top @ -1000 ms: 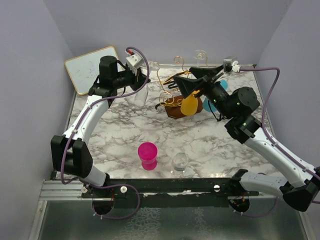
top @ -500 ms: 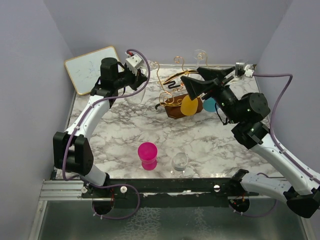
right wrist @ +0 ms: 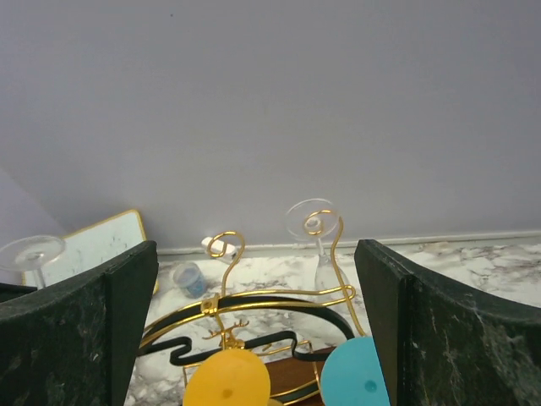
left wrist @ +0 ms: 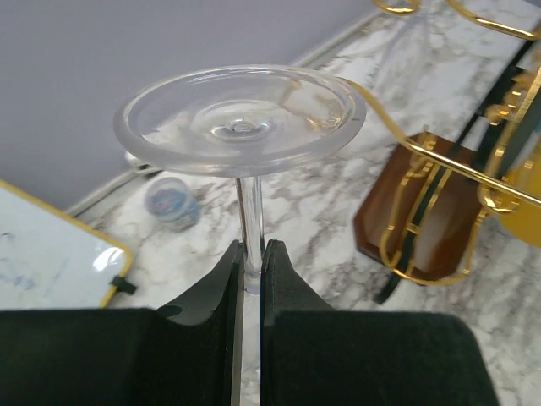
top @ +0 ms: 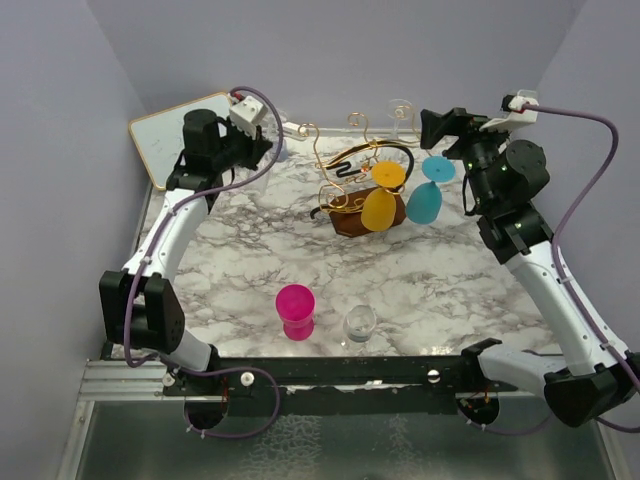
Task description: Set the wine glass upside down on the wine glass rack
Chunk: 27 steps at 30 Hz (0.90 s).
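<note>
My left gripper [top: 268, 148] is shut on the stem of a clear wine glass [left wrist: 241, 118] and holds it upside down, foot up, in the air left of the rack. The gold wire rack [top: 345, 165] stands on its dark brown base [top: 350, 222] at the back middle. One of its gold arms [left wrist: 439, 161] reaches close to the glass's foot. A yellow glass [top: 379, 208], a teal glass [top: 424, 202] and a clear glass [right wrist: 313, 222] hang on it upside down. My right gripper [top: 437, 125] is open and empty, above and right of the rack. In the right wrist view [right wrist: 256, 254] it looks across the rack toward the back wall.
A whiteboard [top: 180, 135] leans at the back left. A small jar [left wrist: 172, 201] lies near the back wall. A pink cup [top: 295, 310] and a clear tumbler [top: 359, 322] stand near the front edge.
My right gripper has drawn back up and to the right, away from the yellow glass on the rack. My left gripper has moved a little up and left with the clear glass.
</note>
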### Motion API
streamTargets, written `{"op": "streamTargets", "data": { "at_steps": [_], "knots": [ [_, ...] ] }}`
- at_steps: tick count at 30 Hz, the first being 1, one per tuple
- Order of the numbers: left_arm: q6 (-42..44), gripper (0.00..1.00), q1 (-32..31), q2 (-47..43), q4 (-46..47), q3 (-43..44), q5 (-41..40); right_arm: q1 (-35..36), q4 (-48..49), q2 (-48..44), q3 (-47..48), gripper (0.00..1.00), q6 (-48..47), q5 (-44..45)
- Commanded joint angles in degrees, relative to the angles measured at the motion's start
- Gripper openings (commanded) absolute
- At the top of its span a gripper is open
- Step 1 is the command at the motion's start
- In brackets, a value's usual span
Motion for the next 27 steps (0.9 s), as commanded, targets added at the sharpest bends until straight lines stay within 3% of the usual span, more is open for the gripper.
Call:
{"op": "streamTargets", "data": {
  "at_steps": [1, 7, 18, 22, 27],
  "knots": [
    [3.0, 0.00, 2.2, 1.6, 1.6, 5.5, -9.9, -3.9, -2.4, 1.6, 3.8, 0.99, 3.3, -4.9],
    [4.3, 0.00, 3.0, 10.9, 6.2, 12.2, -2.9, -4.7, -2.9, 4.2, 5.6, 0.99, 2.8, -7.0],
    [8.3, 0.00, 3.2, 28.2, 8.6, 26.6, 14.9, -6.7, 5.2, 6.2, 3.2, 0.99, 3.8, -15.4],
    [1.3, 0.00, 4.3, 32.4, 15.8, 28.9, 22.1, -7.0, 6.1, 5.4, 2.6, 0.99, 1.7, -16.6],
    [-15.6, 0.00, 5.6, 38.0, 33.5, 30.7, 30.4, -11.0, 1.1, 8.2, 4.8, 0.99, 0.6, -20.7]
  ]
}}
